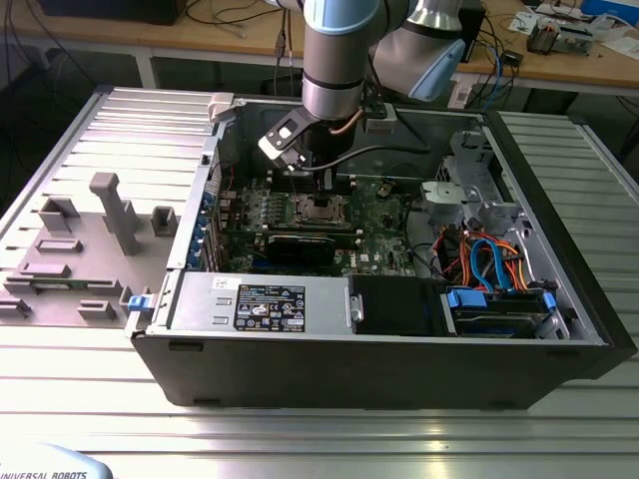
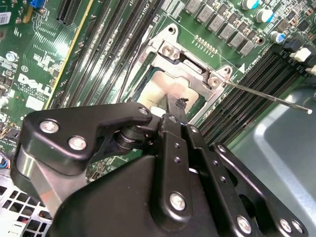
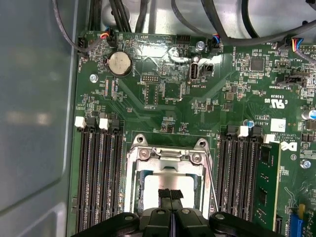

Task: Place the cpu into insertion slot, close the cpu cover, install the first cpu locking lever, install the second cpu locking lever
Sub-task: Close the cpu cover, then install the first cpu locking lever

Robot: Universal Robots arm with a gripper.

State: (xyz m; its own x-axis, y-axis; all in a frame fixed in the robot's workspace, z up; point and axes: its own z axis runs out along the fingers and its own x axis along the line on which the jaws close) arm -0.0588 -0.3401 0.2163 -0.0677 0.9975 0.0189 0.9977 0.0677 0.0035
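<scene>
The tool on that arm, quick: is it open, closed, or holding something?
Tool: closed, nothing gripped, its tip right over the chip.

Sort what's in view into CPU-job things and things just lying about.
Job in hand:
gripper, tips at the cpu
cpu cover
insertion slot
locking lever

Lying about:
coin-cell battery
memory slots
graphics card
power supply
blue and orange cables
</scene>
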